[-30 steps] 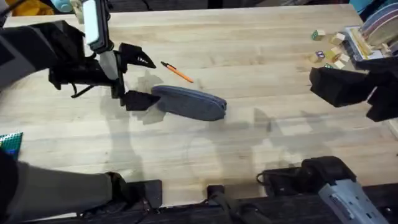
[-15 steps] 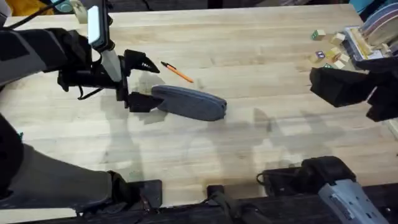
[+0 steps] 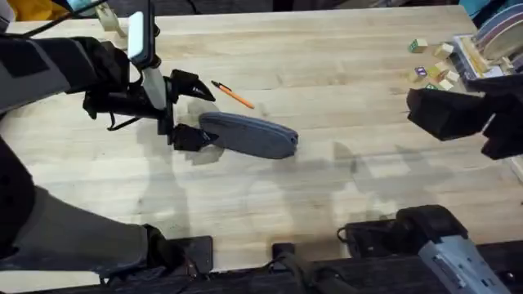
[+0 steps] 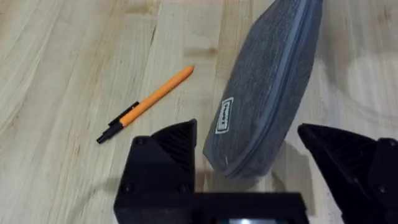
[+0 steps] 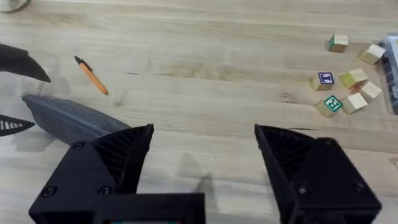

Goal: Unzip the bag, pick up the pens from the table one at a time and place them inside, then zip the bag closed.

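The left gripper point(image 3: 193, 111), fingers apart, straddled the left end of the oblong grey fabric pouch point(image 3: 249, 134). A slim orange pen point(image 3: 233, 95) lay just beyond on the pale wooden table point(image 3: 327, 90). The right gripper point(image 5: 202, 155) hung spread wide at the right.

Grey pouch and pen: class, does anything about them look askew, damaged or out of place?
Nothing stands out. The bag lies flat and zipped on the table, the orange pen beside it, apart. The open left claw straddles the bag's end.

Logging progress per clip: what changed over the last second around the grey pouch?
The left gripper, open, slid slightly rightward toward the grey fabric pouch, straddling its end. Nothing grasped. Pouch, orange pen and right gripper stayed put.
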Available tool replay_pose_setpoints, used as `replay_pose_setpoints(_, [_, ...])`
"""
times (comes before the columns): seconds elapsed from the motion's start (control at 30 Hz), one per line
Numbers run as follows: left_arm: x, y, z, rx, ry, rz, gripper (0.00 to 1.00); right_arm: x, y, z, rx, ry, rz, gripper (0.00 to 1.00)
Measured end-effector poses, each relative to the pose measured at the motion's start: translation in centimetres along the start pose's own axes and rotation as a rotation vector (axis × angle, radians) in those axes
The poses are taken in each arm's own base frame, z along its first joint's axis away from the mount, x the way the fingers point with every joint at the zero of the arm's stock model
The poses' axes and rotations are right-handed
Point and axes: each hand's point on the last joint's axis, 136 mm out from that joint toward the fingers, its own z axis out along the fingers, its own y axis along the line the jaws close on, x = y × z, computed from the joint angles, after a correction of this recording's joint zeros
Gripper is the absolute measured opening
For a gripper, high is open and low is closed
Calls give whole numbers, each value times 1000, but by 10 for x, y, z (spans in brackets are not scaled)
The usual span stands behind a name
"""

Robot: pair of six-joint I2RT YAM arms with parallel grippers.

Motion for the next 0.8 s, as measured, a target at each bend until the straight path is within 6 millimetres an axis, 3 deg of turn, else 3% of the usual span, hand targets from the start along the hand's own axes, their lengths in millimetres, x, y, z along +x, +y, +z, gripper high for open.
replay_pose_setpoints(0.67, [1, 0, 0, 0, 5, 0, 993, 0, 0, 0, 0, 0, 0, 998])
replay_pose_setpoints(0.7, [1, 0, 0, 0, 5, 1, 957, 0, 0, 0, 0, 0, 0, 998])
replay_pose_setpoints(0.73, [1, -1, 0, 4, 8, 0, 162, 0, 0, 0, 0, 0, 0, 998])
replay_pose_setpoints(0.8, [1, -1, 0, 4, 9, -2, 103, 0, 0, 0, 0, 0, 0, 998])
